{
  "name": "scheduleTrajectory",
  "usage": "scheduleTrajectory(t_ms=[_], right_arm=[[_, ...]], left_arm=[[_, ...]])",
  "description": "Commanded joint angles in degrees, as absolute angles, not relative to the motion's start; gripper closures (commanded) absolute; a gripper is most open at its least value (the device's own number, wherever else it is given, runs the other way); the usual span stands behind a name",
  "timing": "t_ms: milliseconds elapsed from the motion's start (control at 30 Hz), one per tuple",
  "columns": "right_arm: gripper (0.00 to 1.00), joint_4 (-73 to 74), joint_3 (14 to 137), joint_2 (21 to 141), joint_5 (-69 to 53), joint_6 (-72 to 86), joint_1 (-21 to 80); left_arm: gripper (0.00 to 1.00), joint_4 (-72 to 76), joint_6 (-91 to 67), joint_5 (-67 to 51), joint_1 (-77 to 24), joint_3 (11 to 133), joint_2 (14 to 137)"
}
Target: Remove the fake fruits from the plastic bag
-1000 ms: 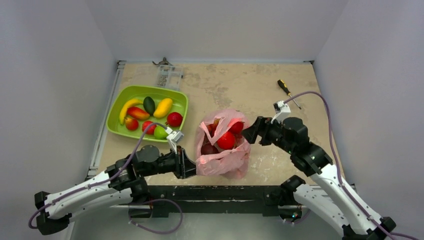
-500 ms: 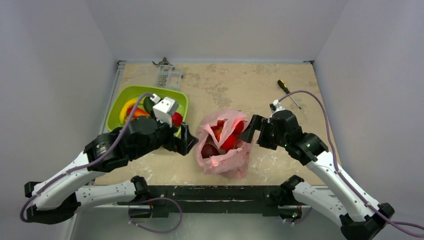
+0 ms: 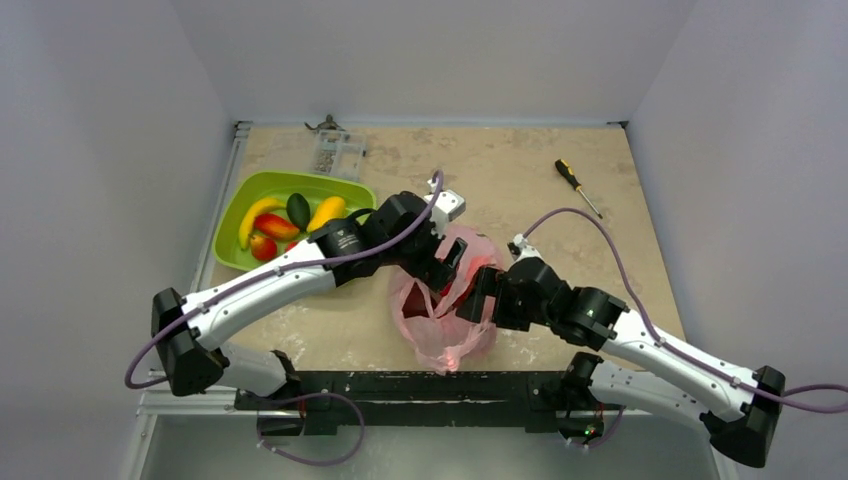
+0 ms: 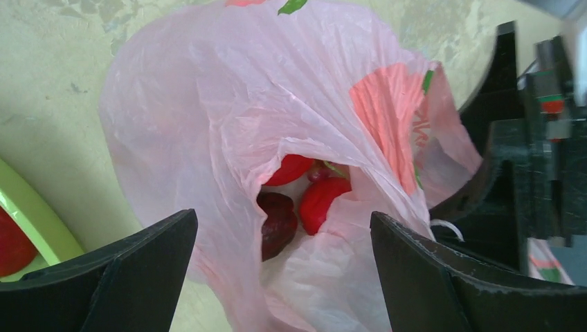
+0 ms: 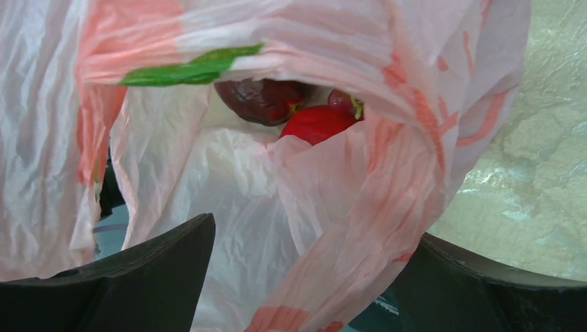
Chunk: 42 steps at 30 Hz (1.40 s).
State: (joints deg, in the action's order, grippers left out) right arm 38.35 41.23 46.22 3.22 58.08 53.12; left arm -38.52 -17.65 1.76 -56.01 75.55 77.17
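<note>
Now a tan table (image 3: 560, 270) is seen from above, with two arms fixed at its near edge. The left arm (image 3: 270, 285) is stretched out to the middle, and the right arm (image 3: 640, 340) is bent in from the other side. Between them, near the front middle of the table, the plastic bag (image 3: 445, 335) is found, pink and crinkled, with its mouth open. The left gripper (image 3: 450, 262) is held over the far side of the bag, its fingers spread wide apart with nothing pinched. The right gripper (image 3: 480, 295) is held close by the right side of the bag, and its fingers are spread wide too; whether the bag is touched cannot be told. A green tray (image 3: 222, 245) is set to the left of the bag, close to it. In the tray a banana (image 3: 255, 215), a dark green fruit (image 3: 298, 210) and a yellow fruit (image 3: 327, 212) are laid side by side. Inside the bag a red fruit (image 4: 322, 200) and a dark red fruit (image 4: 277, 221) are seen touching each other. A screwdriver (image 3: 577, 186) is laid far off at the back right.
</note>
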Motion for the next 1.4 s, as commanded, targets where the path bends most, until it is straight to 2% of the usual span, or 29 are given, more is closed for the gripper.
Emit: scheduleTrajectory(t_ms=[0,100,167,200,233,367,400,567,733,833,933,1100,1233,1267,1333,1367], right_arm=[[0.17,31.9,38.4,45.2,7.4,60.3,53.8],[0.43,27.2,35.2,46.1,7.5,59.1,53.8],[0.52,24.9,33.7,47.1,9.1,57.6,54.0],[0.6,24.1,33.2,47.9,10.3,56.6,54.0],[0.69,22.9,32.9,48.4,11.7,55.2,54.0],[0.99,18.3,32.2,49.5,19.8,49.5,54.5],[1.0,17.3,32.7,49.7,22.1,47.8,54.5],[1.0,13.7,38.5,53.4,35.4,40.6,54.5],[1.0,15.4,48.3,58.1,39.9,30.4,54.3],[1.0,17.7,51.1,58.9,39.8,27.6,54.3],[1.0,18.7,50.1,59.0,37.0,27.3,54.4],[0.96,14.7,41.8,60.7,27.0,36.7,56.3],[0.91,8.2,35.6,68.1,30.6,42.9,61.9],[0.87,9.4,36.0,69.8,31.9,44.9,62.6],[0.77,9.9,36.7,71.6,33.4,46.3,63.2],[0.72,9.8,36.9,71.6,33.7,46.4,63.2]], left_arm=[[0.16,-39.1,-14.1,5.5,-54.1,79.3,81.9],[0.48,-41.1,-12.5,8.9,-51.0,81.6,87.3],[0.8,-41.6,-11.0,8.8,-49.2,83.9,90.7],[0.95,-41.6,-10.5,9.0,-48.4,85.1,92.2],[1.0,-40.6,-10.2,9.6,-47.6,86.0,93.4],[1.0,-32.5,-9.9,12.1,-43.5,89.6,96.2],[1.0,-29.5,-9.5,11.3,-42.5,91.1,97.0],[1.0,-28.6,-7.8,13.3,-39.1,106.4,104.6],[1.0,-33.8,-5.8,12.0,-37.0,119.5,110.3],[1.0,-33.9,-5.7,12.6,-36.5,117.7,109.0],[1.0,-31.0,-6.8,11.5,-35.9,109.6,105.0],[1.0,-30.3,-7.2,13.0,-34.3,101.9,103.9],[1.0,-37.6,-7.0,14.1,-32.3,107.1,105.2],[0.94,-40.1,-6.9,14.0,-32.2,109.7,105.2],[0.64,-45.4,-6.9,14.0,-32.2,114.1,104.1],[0.47,-47.8,-7.2,14.0,-32.2,115.5,103.0]])
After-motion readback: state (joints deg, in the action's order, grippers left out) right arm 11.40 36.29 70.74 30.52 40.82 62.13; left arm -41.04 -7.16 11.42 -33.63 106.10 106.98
